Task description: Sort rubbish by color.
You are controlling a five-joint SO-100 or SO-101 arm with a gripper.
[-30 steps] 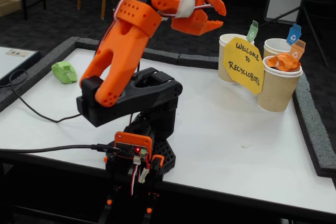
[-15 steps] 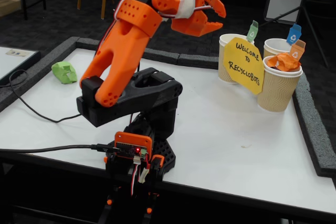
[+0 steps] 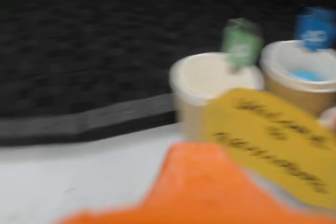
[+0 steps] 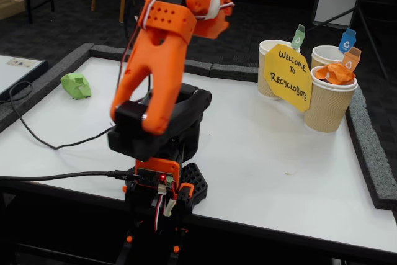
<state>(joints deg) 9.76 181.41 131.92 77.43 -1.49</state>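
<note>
Three paper cups [image 4: 327,107], three paper wads: green [image 4: 75,85], orange [image 4: 335,72], blue [image 3: 306,74]; one yellow sign [image 4: 287,77].

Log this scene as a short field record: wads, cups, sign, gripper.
green wad: on the table, far left in the fixed view
orange wad: in the orange-tagged cup
blue wad: in the blue-tagged cup
green-tagged cup: looks empty
sign: yellow, fronting the cups
gripper: raised, state unclear

We see three ribbed paper cups [image 4: 327,107] clustered at the white table's [image 4: 279,172] far right, each bearing a coloured tag, behind a yellow sign [image 4: 287,76] reading "Welcome to RecycloBots". A black cable [image 4: 37,130] trails across the left edge.
</note>
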